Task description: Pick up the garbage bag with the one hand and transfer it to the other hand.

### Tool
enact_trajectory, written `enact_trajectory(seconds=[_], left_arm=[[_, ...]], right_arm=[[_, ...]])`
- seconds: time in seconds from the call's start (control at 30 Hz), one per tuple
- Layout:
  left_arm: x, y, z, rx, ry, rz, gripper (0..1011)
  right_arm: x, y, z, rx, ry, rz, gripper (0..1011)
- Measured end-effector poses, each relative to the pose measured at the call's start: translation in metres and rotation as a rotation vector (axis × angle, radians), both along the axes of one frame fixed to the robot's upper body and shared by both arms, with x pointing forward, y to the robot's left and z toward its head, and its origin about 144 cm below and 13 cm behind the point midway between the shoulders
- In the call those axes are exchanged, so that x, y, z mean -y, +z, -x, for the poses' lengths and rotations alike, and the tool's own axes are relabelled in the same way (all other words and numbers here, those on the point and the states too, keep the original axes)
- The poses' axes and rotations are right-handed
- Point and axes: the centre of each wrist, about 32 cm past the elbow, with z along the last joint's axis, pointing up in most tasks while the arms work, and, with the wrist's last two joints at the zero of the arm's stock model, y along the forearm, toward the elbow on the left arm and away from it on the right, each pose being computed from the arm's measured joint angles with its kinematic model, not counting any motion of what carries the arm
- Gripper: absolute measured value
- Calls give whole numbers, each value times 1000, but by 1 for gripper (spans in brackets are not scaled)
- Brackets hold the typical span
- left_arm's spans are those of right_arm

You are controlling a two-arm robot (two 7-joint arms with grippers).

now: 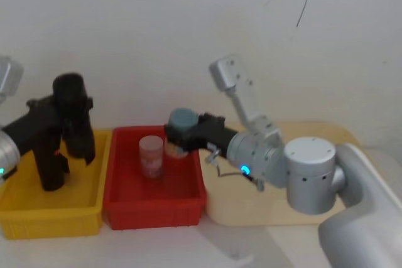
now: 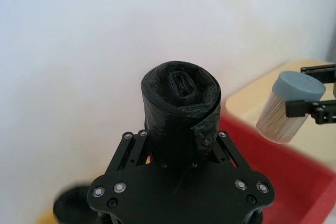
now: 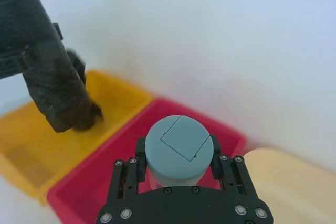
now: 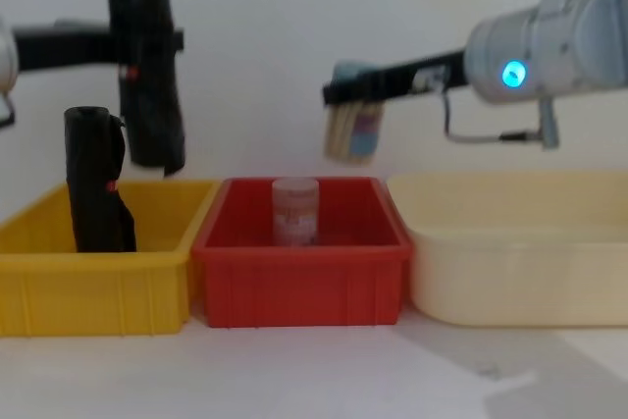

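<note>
The garbage bag (image 1: 74,114), a tall black roll, hangs tilted above the yellow bin (image 1: 56,218), with my left gripper (image 1: 66,108) shut on its upper part. The chest view shows the bag (image 4: 147,76) well clear of the bin floor. In the left wrist view its rolled end (image 2: 181,103) sticks out between the fingers. My right gripper (image 1: 179,133) hovers over the red bin (image 1: 154,208), shut on a jar with a grey-blue lid (image 4: 353,130). The two grippers are apart, roughly a bin's width from each other.
A second black roll (image 4: 96,183) stands upright in the yellow bin, just below and left of the lifted bag. Another jar (image 4: 294,211) stands in the red bin. A cream bin (image 4: 510,272) sits at the right. A white wall is close behind.
</note>
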Motion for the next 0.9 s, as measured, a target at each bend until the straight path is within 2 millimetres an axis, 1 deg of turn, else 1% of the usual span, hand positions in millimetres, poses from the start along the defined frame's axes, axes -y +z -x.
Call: enact_trajectory(seconds=[0.07, 0.17, 0.2, 0.27, 0.3, 0.33, 0.37, 0.4, 0.47, 0.53, 0.57, 0.6, 0.63, 0.7, 0.8, 0.83, 0.9], left_arm=[[7, 16, -4, 39, -21, -6, 369], [13, 28, -9, 70, -43, -8, 369], [18, 36, -14, 90, -59, -8, 369], [24, 45, -22, 115, -84, -7, 369], [24, 45, -22, 115, -84, -7, 369], [29, 50, -28, 130, -102, -5, 369], [29, 50, -28, 130, -102, -5, 369], [36, 56, -38, 143, -125, -1, 369], [40, 59, -44, 153, -143, 2, 369], [48, 63, -58, 159, -175, 10, 369], [50, 64, -62, 161, -181, 14, 369], [54, 68, -71, 164, -203, 19, 369], [54, 68, -71, 164, -203, 19, 369], [65, 64, -90, 146, -247, 40, 369], [76, 61, -103, 131, -279, 56, 369], [82, 60, -109, 124, -304, 62, 369], [87, 60, -114, 115, -316, 65, 369]], right_arm=[[6, 10, 2, 31, -17, -20, 665], [13, 20, 4, 65, -42, -38, 665], [14, 22, 4, 72, -50, -41, 665], [20, 28, 4, 92, -74, -49, 665], [21, 29, 4, 98, -83, -51, 665], [23, 31, 4, 104, -91, -52, 665], [24, 32, 4, 108, -99, -53, 665], [27, 34, 3, 116, -117, -56, 665], [30, 36, 2, 124, -137, -56, 665], [35, 37, 0, 132, -168, -53, 665], [36, 36, 0, 133, -176, -52, 665], [40, 36, -2, 135, -200, -48, 665], [41, 35, -3, 134, -208, -46, 665], [45, 33, -6, 132, -242, -38, 665], [52, 27, -12, 121, -285, -25, 665], [53, 26, -13, 117, -299, -20, 665], [58, 19, -18, 104, -336, -6, 665]])
